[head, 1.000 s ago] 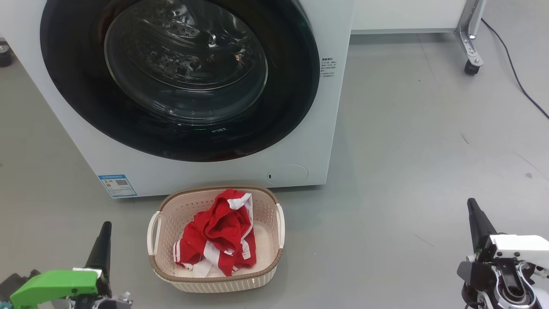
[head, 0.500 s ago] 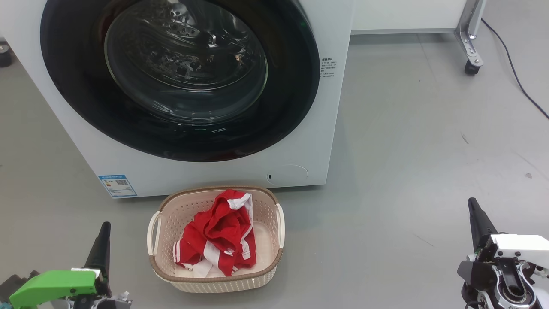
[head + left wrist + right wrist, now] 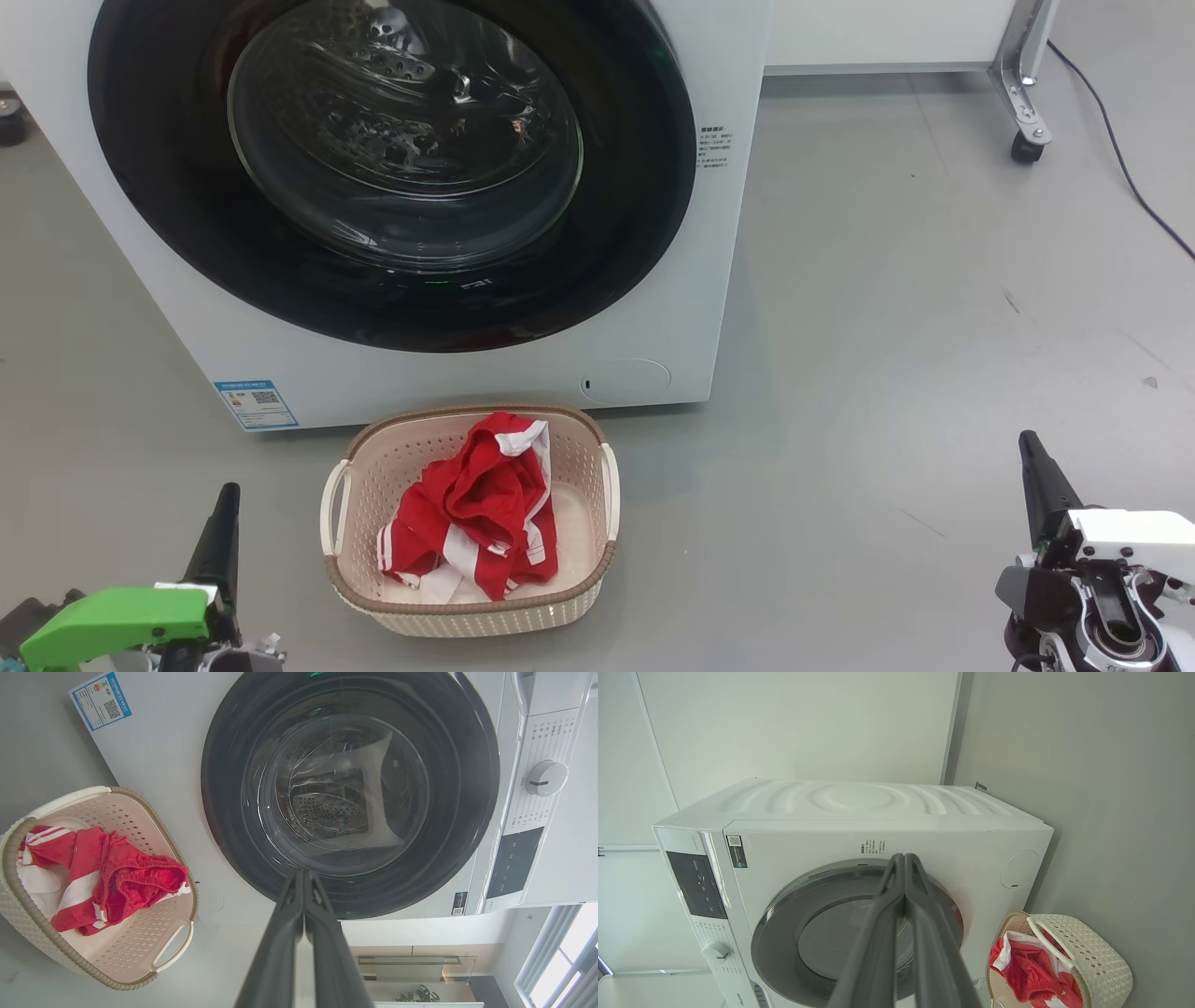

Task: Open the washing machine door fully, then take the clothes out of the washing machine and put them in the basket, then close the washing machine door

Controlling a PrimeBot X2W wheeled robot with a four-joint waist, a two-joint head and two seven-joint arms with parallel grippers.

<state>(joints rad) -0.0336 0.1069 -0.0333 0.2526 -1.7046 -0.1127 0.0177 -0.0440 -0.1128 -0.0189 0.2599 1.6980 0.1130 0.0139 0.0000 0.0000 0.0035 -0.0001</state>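
Honestly, nothing has moved over the last second. The washing machine door (image 3: 392, 168) sits shut against the front of the washing machine (image 3: 719, 280), same as a moment ago, and through the glass I can only make out the bare steel drum (image 3: 327, 807), no red in there. The clothes (image 3: 476, 509) lie bundled in the basket (image 3: 467, 611), which stands on the floor (image 3: 887, 373) just in front of the machine's base, below the door, with a slim gap between them. So to me the whole job looks finished and the arms are just parked. The left gripper (image 3: 229, 495) sits low, near the basket's left side, jaws pressed together with nothing in them. The right gripper (image 3: 1027, 443) is well off to the right, also pinched closed and empty. Room-wise there's loads of bare grey floor right of the machine. A caster leg (image 3: 1025, 140) and a black cable (image 3: 1111, 140) sit in the far right corner, well apart from both arms. The basket is the nearest thing to the left gripper.
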